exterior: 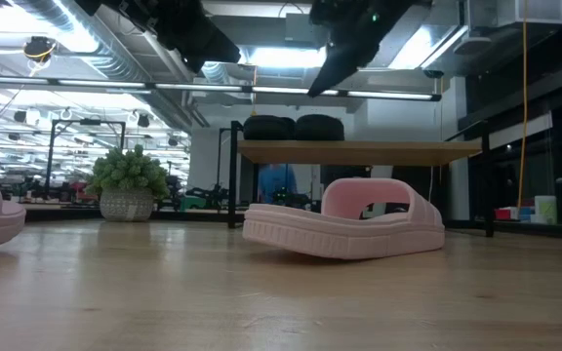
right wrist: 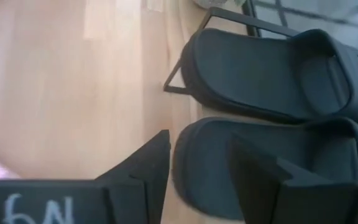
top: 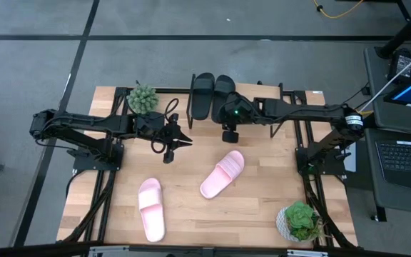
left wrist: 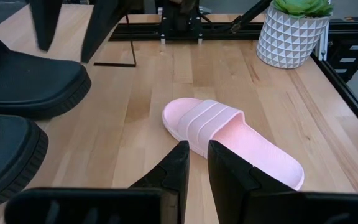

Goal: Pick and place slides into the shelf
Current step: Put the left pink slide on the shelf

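Two black slides (top: 203,94) (top: 224,89) lie side by side on the shelf (exterior: 359,151) at the table's far edge, soles down on its plank. My right gripper (right wrist: 201,140) hangs open just above the nearer ends of these slides (right wrist: 272,68); in the low view it (exterior: 335,58) is clear of them. One pink slide (top: 222,173) lies sole down mid-table, and another (top: 150,208) lies near the front left. My left gripper (left wrist: 197,168) hovers slightly open and empty over the table, left of the shelf's middle.
A potted plant (top: 143,98) stands at the shelf's left end and another (top: 298,220) at the table's near right corner. Bare wood lies between the two pink slides. The shelf's black frame legs (exterior: 234,175) stand at the far edge.
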